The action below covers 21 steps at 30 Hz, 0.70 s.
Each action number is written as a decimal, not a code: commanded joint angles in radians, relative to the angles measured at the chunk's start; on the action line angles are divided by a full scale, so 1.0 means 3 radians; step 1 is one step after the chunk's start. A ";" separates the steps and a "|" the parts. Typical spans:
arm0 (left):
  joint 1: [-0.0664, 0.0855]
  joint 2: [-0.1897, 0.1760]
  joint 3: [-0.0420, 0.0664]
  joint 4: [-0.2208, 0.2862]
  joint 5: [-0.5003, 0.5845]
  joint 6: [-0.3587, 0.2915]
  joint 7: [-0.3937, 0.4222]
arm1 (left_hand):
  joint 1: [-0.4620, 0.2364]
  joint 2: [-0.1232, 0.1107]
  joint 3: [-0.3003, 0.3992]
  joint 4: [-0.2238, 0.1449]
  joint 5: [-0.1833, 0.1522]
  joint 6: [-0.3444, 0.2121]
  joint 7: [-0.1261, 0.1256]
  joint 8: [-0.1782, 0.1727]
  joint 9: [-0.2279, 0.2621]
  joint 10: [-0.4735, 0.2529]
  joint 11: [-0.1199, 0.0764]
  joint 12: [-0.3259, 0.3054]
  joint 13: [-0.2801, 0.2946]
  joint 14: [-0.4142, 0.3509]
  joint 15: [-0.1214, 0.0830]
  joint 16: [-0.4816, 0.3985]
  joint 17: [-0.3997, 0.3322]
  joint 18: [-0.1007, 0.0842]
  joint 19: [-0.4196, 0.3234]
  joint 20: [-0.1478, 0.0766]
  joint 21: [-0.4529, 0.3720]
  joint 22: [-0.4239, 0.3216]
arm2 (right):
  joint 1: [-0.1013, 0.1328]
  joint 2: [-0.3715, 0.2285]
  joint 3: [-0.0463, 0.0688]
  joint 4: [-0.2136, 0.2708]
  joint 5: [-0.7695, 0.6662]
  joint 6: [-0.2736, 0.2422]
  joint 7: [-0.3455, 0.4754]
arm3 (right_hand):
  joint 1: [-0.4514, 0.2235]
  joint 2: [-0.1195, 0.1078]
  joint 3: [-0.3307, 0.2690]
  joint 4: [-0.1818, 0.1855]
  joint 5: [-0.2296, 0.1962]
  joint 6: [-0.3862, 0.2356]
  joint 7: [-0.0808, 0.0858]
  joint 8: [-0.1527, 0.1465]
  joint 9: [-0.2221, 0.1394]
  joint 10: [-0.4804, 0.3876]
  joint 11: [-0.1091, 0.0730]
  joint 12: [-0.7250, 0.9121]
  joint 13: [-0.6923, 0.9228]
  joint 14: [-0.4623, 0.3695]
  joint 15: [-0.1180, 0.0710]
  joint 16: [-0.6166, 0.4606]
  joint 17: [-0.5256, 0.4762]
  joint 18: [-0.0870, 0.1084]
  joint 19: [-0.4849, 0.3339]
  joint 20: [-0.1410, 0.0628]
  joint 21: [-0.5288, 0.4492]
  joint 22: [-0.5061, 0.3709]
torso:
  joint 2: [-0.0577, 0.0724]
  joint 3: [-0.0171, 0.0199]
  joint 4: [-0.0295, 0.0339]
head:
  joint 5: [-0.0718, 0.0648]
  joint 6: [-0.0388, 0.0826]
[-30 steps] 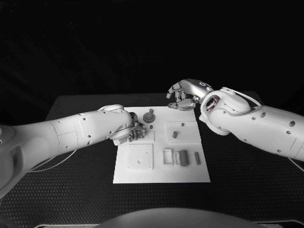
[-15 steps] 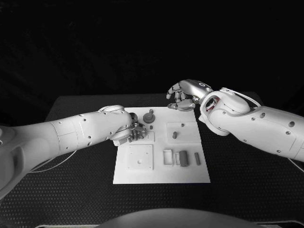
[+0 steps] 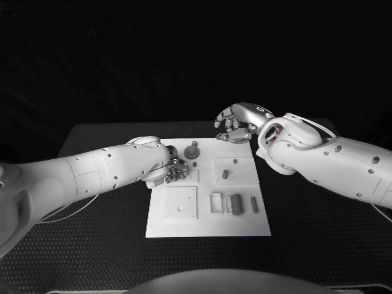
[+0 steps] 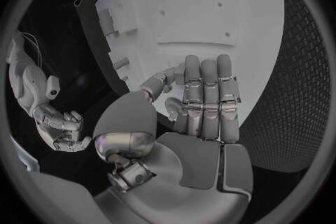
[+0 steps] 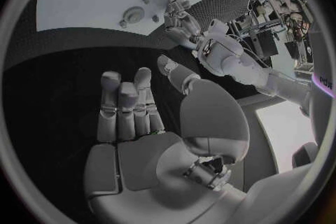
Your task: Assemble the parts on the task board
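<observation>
A black, textured surface (image 3: 99,245) is carrying the white task board (image 3: 209,214) at its middle, under a dark background. Starting from the left, the left robot hand (image 3: 168,169) is hovering low over the board's left edge, its fingers lying side by side and bent downward; the left wrist view is showing the fingers (image 4: 207,98) stretched over the board with nothing plainly between them, so it is looking empty, though whether the fingertips are touching a part cannot be told. Just beside it, a round grey part (image 3: 192,150) is standing near the board's far end, a small peg (image 3: 225,174) is sitting in the square panel to the right, and a few short grey bars (image 3: 237,203) are lying in the near right section. These parts are looking small, stiff and light, likely smooth and easy to tip, so a pinch across their sides seems the best hold. Furthest right, the right robot hand (image 3: 238,123) is hanging raised beyond the board's far edge, fingers loosely curled, holding nothing.
</observation>
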 commanded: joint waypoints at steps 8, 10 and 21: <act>-0.0014 0.0004 -0.0003 0.0004 -0.0036 -0.0010 0.0042 | 0.0015 0.0058 0.0023 0.0002 -0.0034 0.0203 -0.0229 0.0012 -0.0006 -0.0088 -0.0047 0.0024 -0.0008 -0.0029 0.0003 0.0028 -0.0016 0.0001 -0.0009 -0.0022 0.0008 0.0009 | 0.0001 0.0004 0.0002 0.0000 -0.0011 0.0045 0.0010 | 0.0000 0.0029 0.0000 0.0009 0.0003 0.0001 0.0029 -0.0014 -0.0005 -0.0007 0.0006 -0.0015 0.0006 -0.0002 -0.0017 -0.0014 -0.0004 0.0097 0.0001 -0.0013 -0.0012 0.0019 | 0.0000 0.0000 0.0000 | -0.0001 0.0005; -0.0014 0.0002 -0.0003 0.0007 -0.0036 -0.0009 0.0045 | 0.0016 0.0059 0.0023 0.0002 -0.0038 0.0202 -0.0228 0.0012 -0.0006 -0.0089 -0.0047 0.0025 -0.0008 -0.0030 0.0003 0.0030 -0.0018 0.0000 -0.0009 -0.0022 0.0007 0.0010 | 0.0001 0.0005 0.0002 -0.0001 -0.0011 0.0044 0.0010 | 0.0000 0.0029 -0.0001 0.0009 0.0003 0.0001 0.0029 -0.0014 -0.0005 -0.0007 0.0006 -0.0015 0.0006 -0.0001 -0.0017 -0.0014 -0.0004 0.0097 0.0001 -0.0013 -0.0011 0.0019 | -0.0001 0.0000 0.0000 | -0.0002 0.0002; -0.0014 -0.0029 -0.0003 0.0038 -0.0037 -0.0053 0.0103 | 0.0025 0.0060 0.0027 -0.0005 -0.0053 0.0200 -0.0228 0.0014 -0.0007 -0.0090 -0.0048 0.0031 -0.0011 -0.0033 0.0002 0.0042 -0.0028 0.0001 -0.0009 -0.0023 0.0006 0.0018 | 0.0001 -0.0004 0.0002 -0.0002 -0.0010 0.0042 0.0009 | -0.0003 0.0030 -0.0004 0.0011 0.0003 0.0002 0.0029 -0.0014 -0.0005 -0.0005 0.0006 -0.0014 0.0007 0.0000 -0.0017 -0.0014 -0.0003 0.0097 0.0001 -0.0013 -0.0011 0.0020 | 0.0001 -0.0001 0.0001 | -0.0002 -0.0006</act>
